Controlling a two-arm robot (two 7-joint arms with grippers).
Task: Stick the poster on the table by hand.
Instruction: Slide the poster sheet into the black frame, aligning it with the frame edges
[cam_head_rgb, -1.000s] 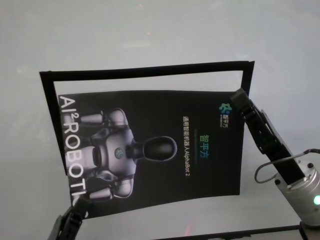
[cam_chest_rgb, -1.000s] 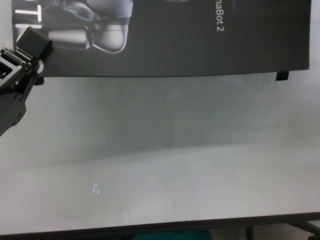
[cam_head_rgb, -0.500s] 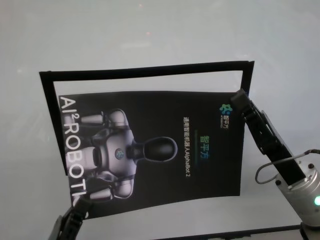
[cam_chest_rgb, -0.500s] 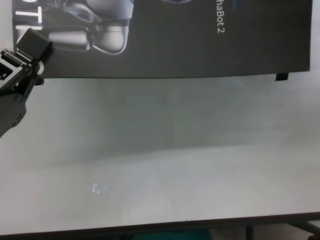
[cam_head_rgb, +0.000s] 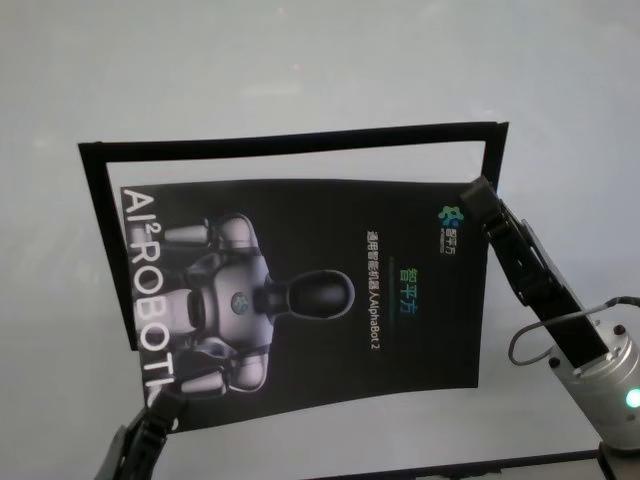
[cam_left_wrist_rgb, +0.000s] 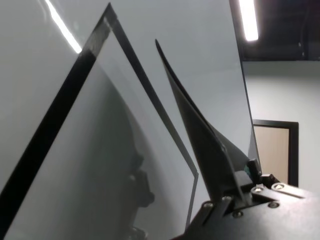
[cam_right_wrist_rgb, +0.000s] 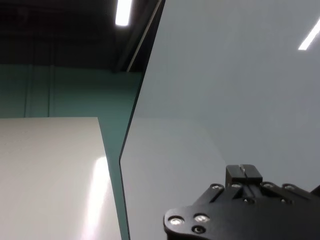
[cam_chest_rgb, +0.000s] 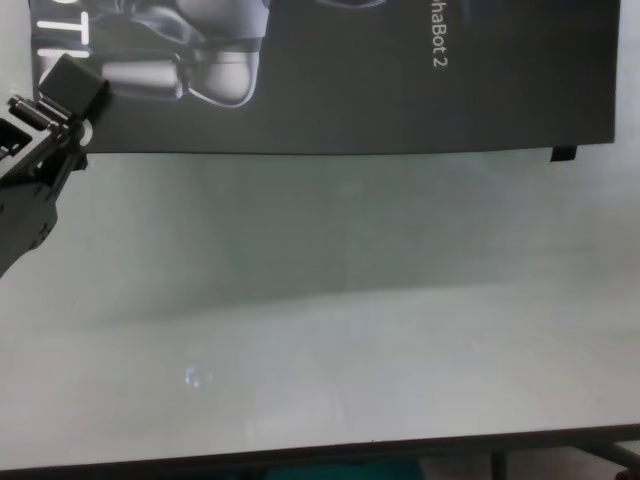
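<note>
Poster (cam_head_rgb: 310, 300) count is one: a dark sheet lying toward the near edge of the table (cam_head_rgb: 300, 70), partly inside a black tape outline (cam_head_rgb: 290, 142). Two grippers work it. The left gripper (cam_chest_rgb: 62, 95) pinches the near left corner; the right gripper (cam_head_rgb: 474, 197) sits at the far right corner, its grip impossible to judge.

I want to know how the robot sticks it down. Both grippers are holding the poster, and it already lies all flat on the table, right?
Not quite. The left gripper and right gripper do hold the poster, but it is not all flat on the table. The left wrist view shows the sheet lifted and bent above the surface.
</note>
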